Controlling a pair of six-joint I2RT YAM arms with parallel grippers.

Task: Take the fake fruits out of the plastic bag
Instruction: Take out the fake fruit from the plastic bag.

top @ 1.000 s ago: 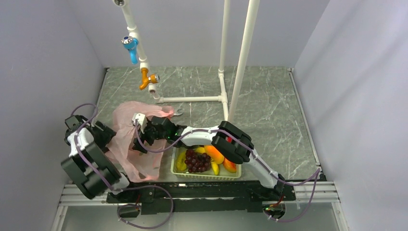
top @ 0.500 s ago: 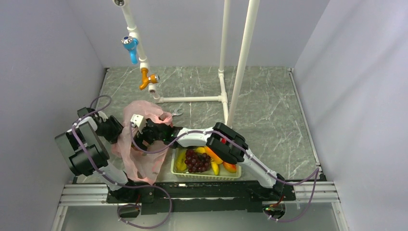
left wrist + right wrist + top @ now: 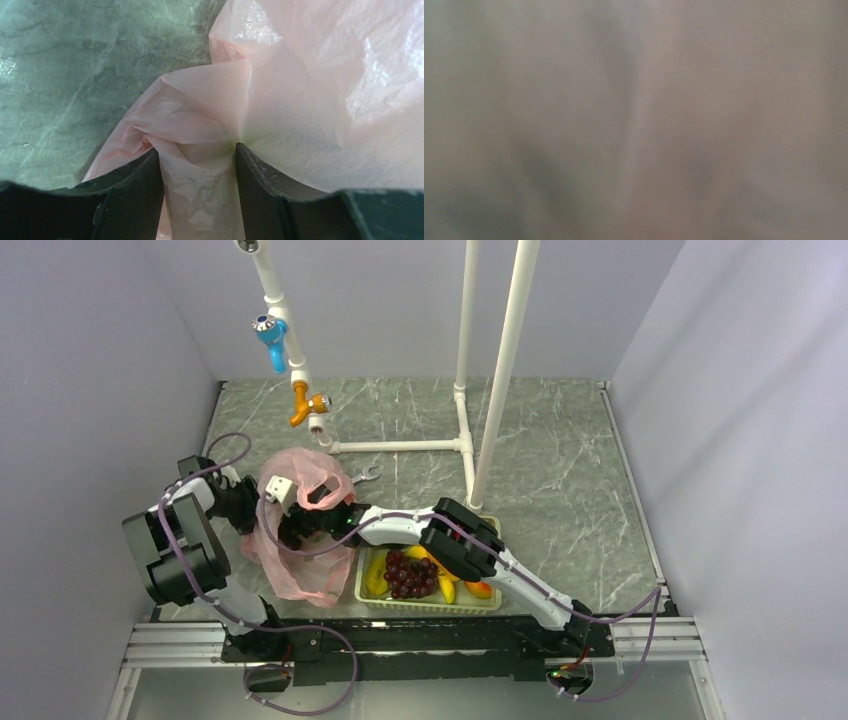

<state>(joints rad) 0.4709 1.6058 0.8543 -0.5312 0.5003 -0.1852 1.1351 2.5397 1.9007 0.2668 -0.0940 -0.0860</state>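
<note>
The pink plastic bag [image 3: 305, 575] stands bunched at the near left of the table. My left gripper [image 3: 253, 512] is half open around a gathered fold of the bag's left edge; in the left wrist view the film [image 3: 300, 100] lies between my fingers [image 3: 197, 160]. My right gripper [image 3: 292, 536] reaches left into the bag's mouth, and its fingers are hidden by the film. The right wrist view shows only blurred pinkish-grey film. A dark purple grape bunch [image 3: 410, 573], a yellow piece [image 3: 377, 576] and an orange oval [image 3: 447, 562] lie in the pale green basket [image 3: 430, 606]. No fruit shows inside the bag.
The basket sits right of the bag at the near edge. A white pipe frame [image 3: 464, 445] stands mid-table. A pipe with a blue and orange tap [image 3: 300, 400] hangs above the back left. A small metal piece [image 3: 368, 473] lies behind the bag. Walls enclose three sides.
My left arm has swung back and toward the bag, gathering its left edge up. My right gripper has moved down, deeper into the bag. The bag now stands taller and narrower.
</note>
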